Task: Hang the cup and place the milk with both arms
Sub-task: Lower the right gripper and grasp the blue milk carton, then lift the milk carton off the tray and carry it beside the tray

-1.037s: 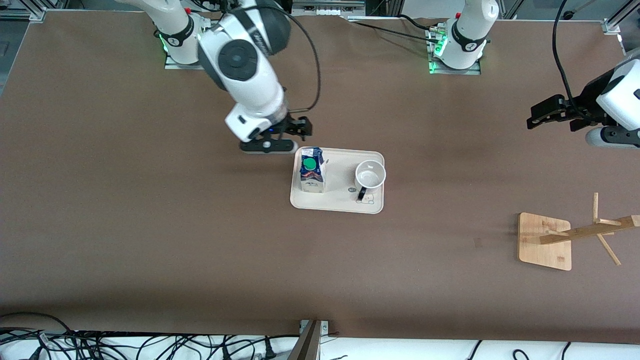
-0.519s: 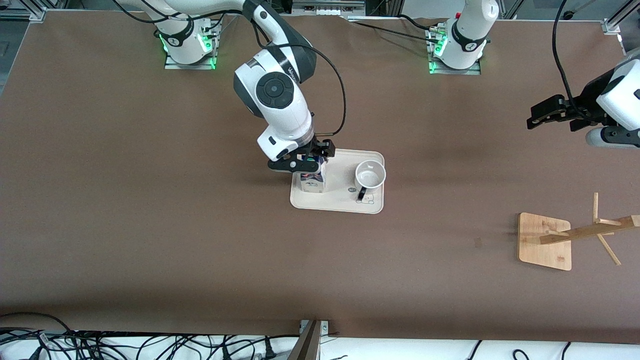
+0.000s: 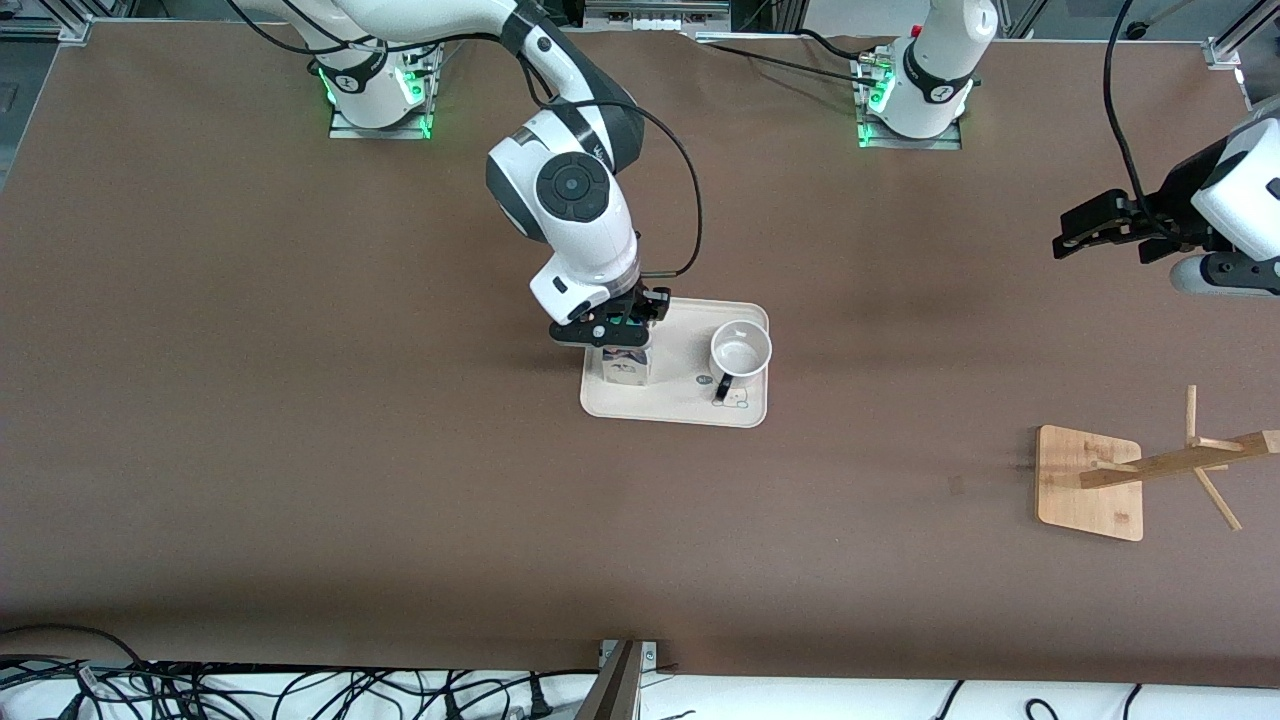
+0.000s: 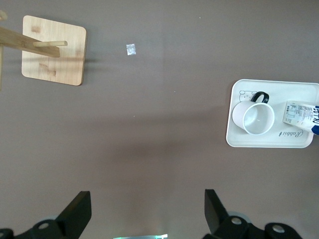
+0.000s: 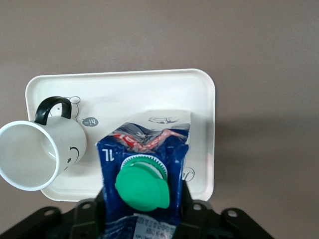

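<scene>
The milk (image 3: 625, 368), a blue and white carton with a green cap, stands on the white tray (image 3: 680, 402) at the right arm's end of it. My right gripper (image 3: 612, 330) has come down over its top. In the right wrist view the milk (image 5: 142, 164) fills the space between the jaws of the right gripper (image 5: 142, 219), which press on both its sides. The cup (image 3: 741, 350) stands upright beside the carton, its black handle pointing toward the front camera. My left gripper (image 3: 1062, 235) waits open in the air at the left arm's end of the table; it (image 4: 147, 199) holds nothing.
A wooden rack (image 3: 1085, 480) with slanted pegs stands nearer to the front camera, at the left arm's end of the table. The left wrist view shows this rack (image 4: 54, 55), the cup (image 4: 258, 117) and the tray (image 4: 239, 142) from above. Cables lie along the front edge.
The right arm has swung from beside the tray to over the milk and dropped onto it, and its jaws have closed in on the carton. The left arm has not moved.
</scene>
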Controlling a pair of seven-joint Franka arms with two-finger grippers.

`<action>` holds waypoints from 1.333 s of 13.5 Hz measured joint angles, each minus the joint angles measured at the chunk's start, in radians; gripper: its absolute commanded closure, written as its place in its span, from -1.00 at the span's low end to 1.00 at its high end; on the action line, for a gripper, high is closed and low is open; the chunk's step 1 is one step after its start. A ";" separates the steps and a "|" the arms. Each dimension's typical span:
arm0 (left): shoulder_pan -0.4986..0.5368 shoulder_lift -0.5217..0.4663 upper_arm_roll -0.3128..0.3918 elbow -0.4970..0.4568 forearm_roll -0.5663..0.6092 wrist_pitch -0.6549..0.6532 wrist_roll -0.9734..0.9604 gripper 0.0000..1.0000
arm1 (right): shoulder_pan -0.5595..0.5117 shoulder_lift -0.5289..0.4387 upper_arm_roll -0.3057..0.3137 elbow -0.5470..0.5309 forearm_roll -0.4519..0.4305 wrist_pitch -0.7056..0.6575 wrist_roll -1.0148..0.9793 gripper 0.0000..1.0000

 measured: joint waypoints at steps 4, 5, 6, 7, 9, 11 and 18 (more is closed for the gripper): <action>-0.001 0.000 -0.004 0.000 0.000 0.000 0.000 -1.00 | -0.001 -0.011 -0.010 0.016 -0.002 -0.031 -0.027 0.63; -0.001 0.000 -0.005 0.000 0.000 0.000 0.000 -1.00 | -0.002 -0.025 -0.017 0.022 -0.002 -0.056 -0.046 0.63; -0.001 0.000 -0.006 0.000 0.000 0.000 0.000 -1.00 | -0.008 -0.045 -0.026 0.028 -0.002 -0.082 -0.067 0.63; -0.001 0.001 -0.008 0.000 0.000 0.000 0.000 -1.00 | -0.024 -0.074 -0.034 0.032 -0.002 -0.121 -0.100 0.63; -0.002 0.009 -0.009 0.000 -0.007 0.000 0.000 -1.00 | -0.091 -0.133 -0.041 0.033 0.023 -0.208 -0.226 0.63; -0.002 0.027 -0.009 0.000 -0.014 0.000 0.000 -1.00 | -0.159 -0.170 -0.071 0.032 0.045 -0.267 -0.375 0.63; -0.047 0.082 -0.013 -0.001 -0.019 0.067 -0.004 -1.00 | -0.389 -0.166 -0.169 -0.098 0.147 -0.280 -0.871 0.58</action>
